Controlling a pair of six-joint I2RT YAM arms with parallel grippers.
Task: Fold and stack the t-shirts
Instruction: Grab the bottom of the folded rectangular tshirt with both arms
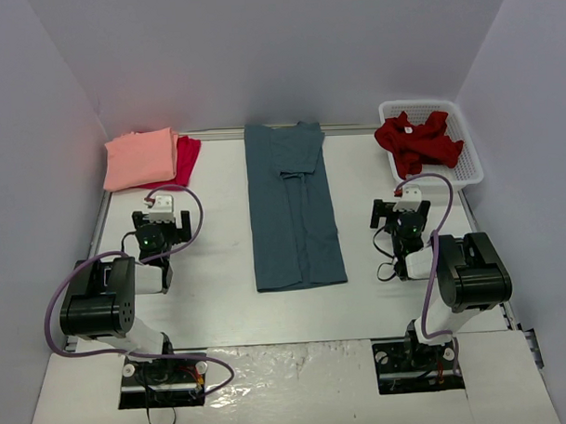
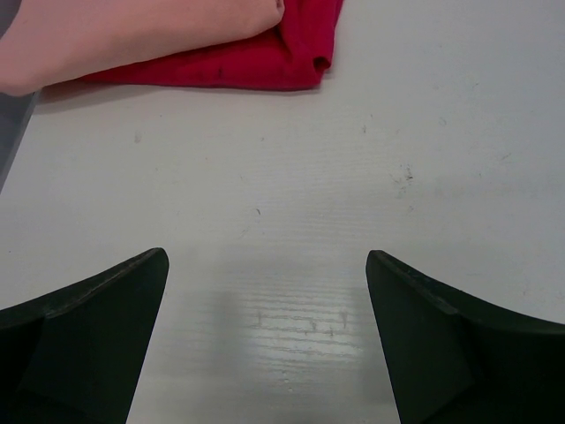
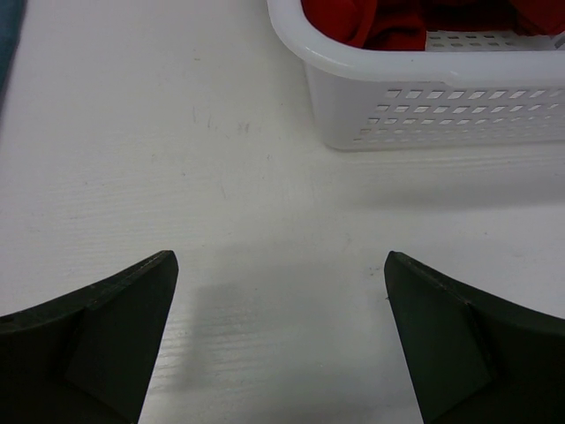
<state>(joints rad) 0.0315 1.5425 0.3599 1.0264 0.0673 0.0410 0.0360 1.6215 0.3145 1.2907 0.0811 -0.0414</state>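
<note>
From above: shows a long slate-blue cloth t-shirt (image 1: 292, 212) folded lengthwise, flat at the centre of the white table (image 1: 230, 307). Far left, shows a folded salmon-pink t-shirt (image 1: 140, 158) on top of a crimson t-shirt (image 1: 186, 158). Far right, shows a crumpled dark red t-shirt (image 1: 418, 140) inside a white lattice plastic basket (image 1: 468, 173). Shows the left gripper (image 1: 161, 221) and right gripper (image 1: 401, 211) on either side of the blue cloth.

Left wrist: left gripper (image 2: 265, 327) spread wide over bare table (image 2: 424, 132), gripping nothing. Salmon-pink t-shirt (image 2: 132, 35) and crimson t-shirt (image 2: 265, 62) ahead.

Right wrist: right gripper (image 3: 281, 336) equally wide, empty. Basket (image 3: 424, 97) with dark red t-shirt (image 3: 353, 18) ahead.

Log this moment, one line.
left jaws open, empty; right jaws open, empty; blue shirt centre, part-folded; pink shirt on crimson shirt; dark red shirt in basket
</note>
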